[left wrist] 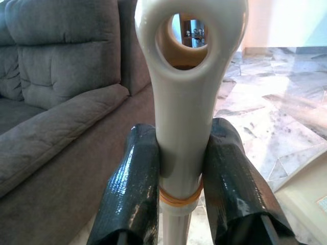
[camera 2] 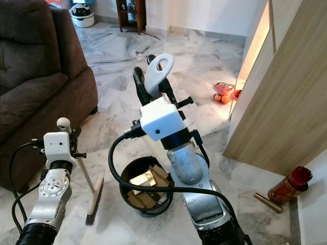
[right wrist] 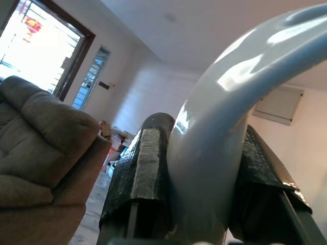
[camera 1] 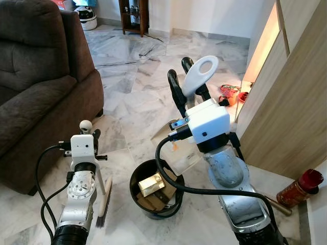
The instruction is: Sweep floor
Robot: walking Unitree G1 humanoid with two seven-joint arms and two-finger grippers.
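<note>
broom first: my left gripper is clamped on its cream handle just below the hanging loop, both black fingers pressed tight either side, a rubber band showing round the shaft between them. the stick runs down to the bristle head, which sits on the marble floor just beside the bin. right gripper is closed around the white dustpan handle, held up high with the loop end poking above the fingers. i can make out the pan's edge low on the floor behind the arm, but most of it is hidden.

right in front of me is the black bin, already holding gold-wrapped boxes and cardboard bits. brown sofa close on my left, wooden cabinet panel on my right with a red can standing at its foot. further off there's some oranges and a red bowl by the panel's lit edge.

what worries me: the broom head is close to the bin, so a careless stroke could tip it and dump everything back out. the black cables looping off both wrists could snag too. and the sofa is tight on the left, so a wide swing would clip it.
</note>
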